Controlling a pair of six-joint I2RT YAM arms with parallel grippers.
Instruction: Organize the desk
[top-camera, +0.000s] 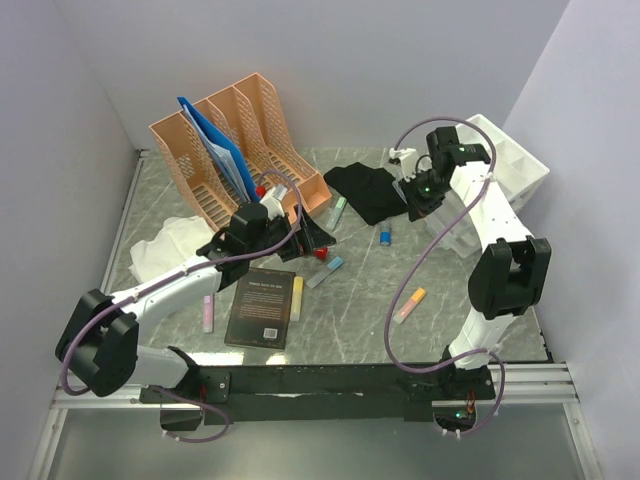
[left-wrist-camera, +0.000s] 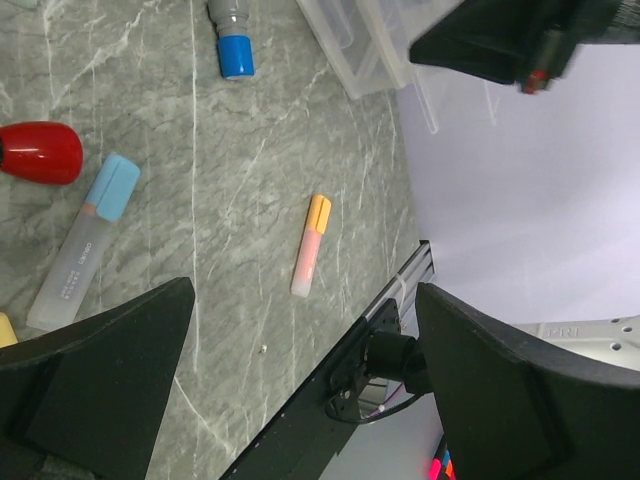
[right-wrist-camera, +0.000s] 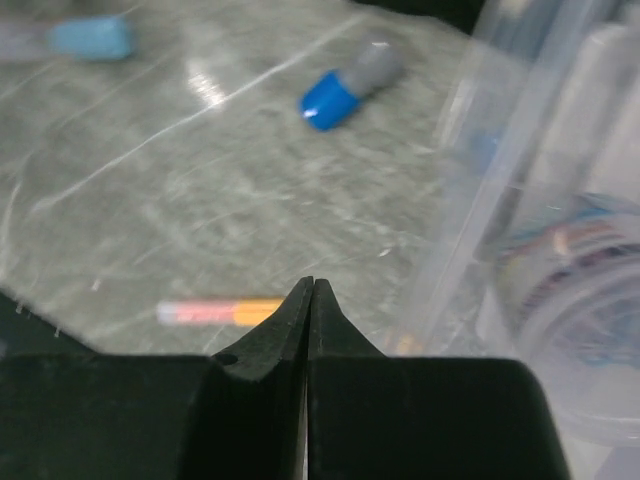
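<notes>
The desk (top-camera: 370, 290) is a grey-green marble top strewn with stationery. My left gripper (top-camera: 312, 235) hangs open and empty above the desk's middle, next to a red-capped item (top-camera: 322, 254). In the left wrist view its fingers (left-wrist-camera: 120, 350) stand wide apart over bare marble, with an orange highlighter (left-wrist-camera: 310, 245) beyond them. My right gripper (top-camera: 413, 205) is shut on nothing, well above the desk beside a black cloth (top-camera: 365, 190) and a clear organizer (top-camera: 510, 170). In the right wrist view the gripper (right-wrist-camera: 312, 282) shows its tips pressed together.
A peach file holder (top-camera: 240, 140) with a blue folder (top-camera: 215, 145) stands at the back left. A black book (top-camera: 262, 307), pink (top-camera: 208, 313), yellow (top-camera: 297, 297), blue (top-camera: 325, 271) and orange (top-camera: 409, 305) highlighters, a blue-capped marker (top-camera: 385, 236) and a white cloth (top-camera: 170, 245) lie about.
</notes>
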